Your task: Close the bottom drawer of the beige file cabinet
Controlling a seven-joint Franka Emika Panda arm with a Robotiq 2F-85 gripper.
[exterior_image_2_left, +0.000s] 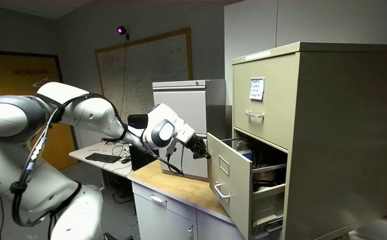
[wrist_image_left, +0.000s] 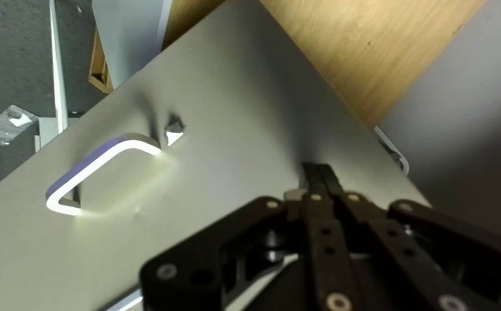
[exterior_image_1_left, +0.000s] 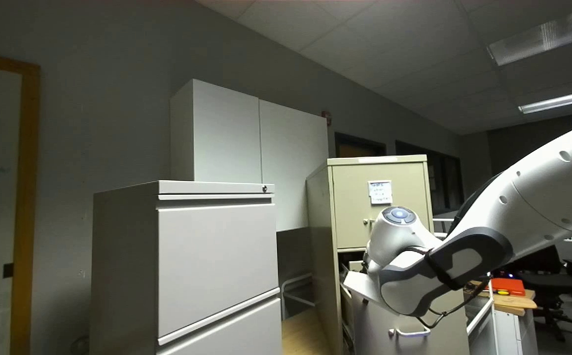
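The beige file cabinet (exterior_image_2_left: pixel 340 133) stands upright at the right in an exterior view, and its front also shows in an exterior view (exterior_image_1_left: pixel 350 212). Its upper drawer is shut. Its bottom drawer (exterior_image_2_left: pixel 233 176) is pulled out, with items visible inside. The drawer's silver handle (exterior_image_2_left: pixel 222 191) also shows in the wrist view (wrist_image_left: pixel 103 166). My gripper (exterior_image_2_left: pixel 208 156) is shut and empty. In the wrist view the fingertips (wrist_image_left: pixel 319 167) are at the drawer front, near its upper side edge; they touch or almost touch it. In an exterior view the arm (exterior_image_1_left: pixel 414 276) hides the gripper.
A pale grey cabinet (exterior_image_2_left: pixel 180 103) stands beside the drawer, close to the gripper, on a wooden counter (exterior_image_2_left: pixel 170 181). A white two-door cupboard (exterior_image_1_left: pixel 227 138) is behind. A desk with a keyboard (exterior_image_2_left: pixel 103 157) is farther back. An orange box (exterior_image_1_left: pixel 508 286) lies beyond the arm.
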